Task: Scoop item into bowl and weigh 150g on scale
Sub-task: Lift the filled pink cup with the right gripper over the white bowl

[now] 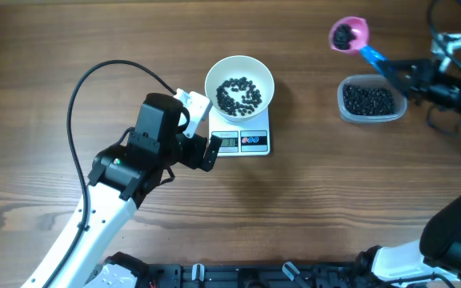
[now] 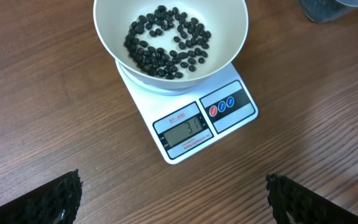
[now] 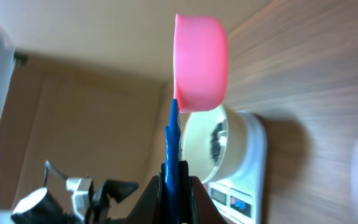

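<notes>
**Loaded scoop held at far right; bowl on scale at centre**

The white bowl (image 1: 218,74) sits on the digital kitchen scale (image 1: 242,142) and holds a thin layer of black pellets (image 1: 239,94). The left gripper (image 1: 202,128) hovers just left of the scale, jaws spread wide and gripping nothing. The right gripper (image 1: 402,76) is pressed together on the blue handle of the pink scoop (image 1: 350,34). The scoop carries pellets, just beyond the pellet-filled clear plastic tub (image 1: 343,102).

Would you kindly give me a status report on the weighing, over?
Left gripper: jaws open, empty, beside scale. Right gripper: jaws shut on loaded pink scoop, aloft near tub. Bowl on scale, few pellets in. Path to bowl clear.
</notes>
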`<state>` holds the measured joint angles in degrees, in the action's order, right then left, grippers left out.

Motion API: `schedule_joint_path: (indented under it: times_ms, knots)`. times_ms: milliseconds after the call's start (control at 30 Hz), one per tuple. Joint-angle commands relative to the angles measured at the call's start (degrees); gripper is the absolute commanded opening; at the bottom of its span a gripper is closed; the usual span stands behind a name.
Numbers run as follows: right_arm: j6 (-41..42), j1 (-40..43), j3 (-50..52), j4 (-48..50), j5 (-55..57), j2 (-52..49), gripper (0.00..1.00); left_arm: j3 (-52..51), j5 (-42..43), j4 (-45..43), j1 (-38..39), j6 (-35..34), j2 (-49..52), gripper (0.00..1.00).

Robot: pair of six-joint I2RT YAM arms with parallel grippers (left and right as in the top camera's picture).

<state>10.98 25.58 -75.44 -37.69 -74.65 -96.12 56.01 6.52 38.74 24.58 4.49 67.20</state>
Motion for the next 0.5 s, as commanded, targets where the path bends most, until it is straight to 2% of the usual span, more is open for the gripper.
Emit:
schedule_joint_path:
  times_ms: [0, 67, 200, 367, 467]
  knots:
    - [8.59, -6.80, 0.20, 7.10, -1.18, -0.50, 0.04, 1.01, 0.07, -0.15, -0.33, 1.09, 0.31, 1.00]
    - [12.17, -10.23, 0.20, 12.00, 0.90, -0.50, 0.04, 1.01, 0.07, -0.15, -0.33, 1.11, 0.31, 1.00]
    - [12.79, -15.63, 0.20, 17.81, 1.97, -0.52, 0.04, 1.01, 0.07, -0.15, -0.33, 1.09, 0.31, 1.00]
    - [9.14, -21.62, 0.20, 18.49, 10.23, -0.55, 0.04, 1.01, 0.07, -0.15, -0.33, 1.09, 0.31, 1.00]
    - [3.45, -24.37, 0.20, 17.46, 15.15, -0.55, 0.04, 1.01, 0.07, -0.15, -0.33, 1.09, 0.31, 1.00]
